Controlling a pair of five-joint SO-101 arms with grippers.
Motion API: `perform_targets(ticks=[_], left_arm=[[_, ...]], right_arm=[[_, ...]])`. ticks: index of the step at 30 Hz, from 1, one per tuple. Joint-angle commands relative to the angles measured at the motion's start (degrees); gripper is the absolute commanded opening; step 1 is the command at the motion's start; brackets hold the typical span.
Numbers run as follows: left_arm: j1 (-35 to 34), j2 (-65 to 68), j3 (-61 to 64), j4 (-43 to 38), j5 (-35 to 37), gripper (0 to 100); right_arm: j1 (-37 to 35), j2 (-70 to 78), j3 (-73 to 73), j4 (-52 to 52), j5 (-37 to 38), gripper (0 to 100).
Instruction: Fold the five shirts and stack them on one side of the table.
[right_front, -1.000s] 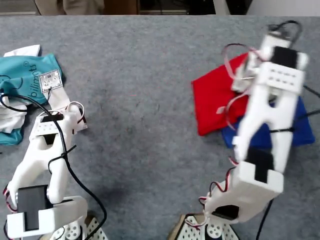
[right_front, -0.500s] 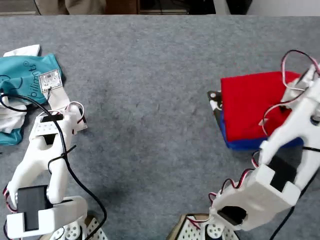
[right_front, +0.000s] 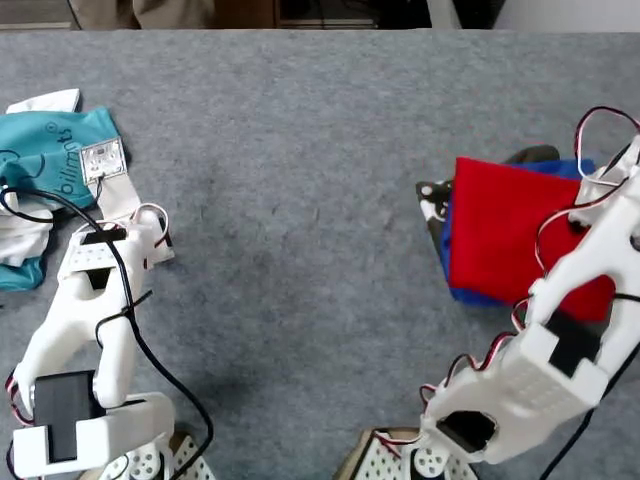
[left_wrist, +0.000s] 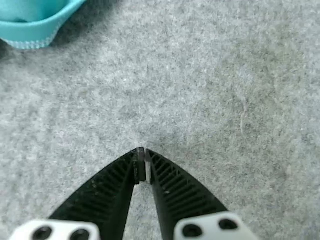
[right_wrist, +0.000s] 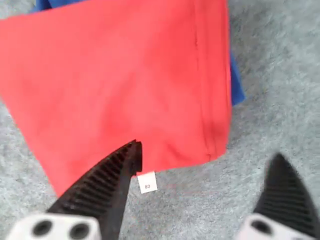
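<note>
My right pincer (right_wrist: 206, 156) hangs spread over the red shirt (right_front: 505, 230), which lies on the blue shirt (right_wrist: 236, 85) at the table's (right_front: 300, 200) right edge. My left pincer (left_wrist: 141, 165) is pressed together.

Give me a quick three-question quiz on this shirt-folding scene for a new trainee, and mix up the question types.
1. True or false: the red shirt lies on top of the blue shirt.
2. The left gripper is: A) open, B) shut on nothing, C) shut on cloth.
3. Fill in: the fingers of the right gripper are ___.
Key: 1 true; 2 B; 3 open.
</note>
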Motion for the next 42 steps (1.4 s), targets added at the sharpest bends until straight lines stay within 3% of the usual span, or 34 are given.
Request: perform_targets(ticks=[1, 10, 14, 19, 26, 34, 39, 42], left_arm=[[-0.70, -0.48, -2.11, 0.35, -0.44, 2], [-1.41, -0.75, -2.99, 1.85, -0.35, 2], [-5.80, -3.38, -10.64, 13.19, -0.70, 2], [-12.57, -7.69, -21.27, 24.79, -0.79, 2], [-24.26, -8.22, -33.49, 37.36, -0.53, 16], [-32.88, 4.26, -47.82, 35.25, -0.88, 19], [-33.14, 20.62, -63.30, 33.05, -0.79, 20], [-33.14, 31.08, -75.08, 33.32, -0.44, 20]], right_arm=[[1.19, -8.40, -2.68, 0.79, 0.88, 38.0], [0.92, -19.30, -2.24, 2.20, 0.88, 31.2], [0.40, -20.18, -2.15, 2.20, 0.88, 18.2], [-5.76, -20.18, 3.03, 2.20, 0.97, 0.1], [-15.78, -20.79, 16.04, 1.93, 0.53, 2.2], [-22.90, -20.26, 19.82, 1.76, 0.44, 2.2], [-27.82, -20.26, 20.09, -1.93, 0.26, 2.2], [-29.76, -20.18, 20.09, -4.04, -3.60, 2.2]])
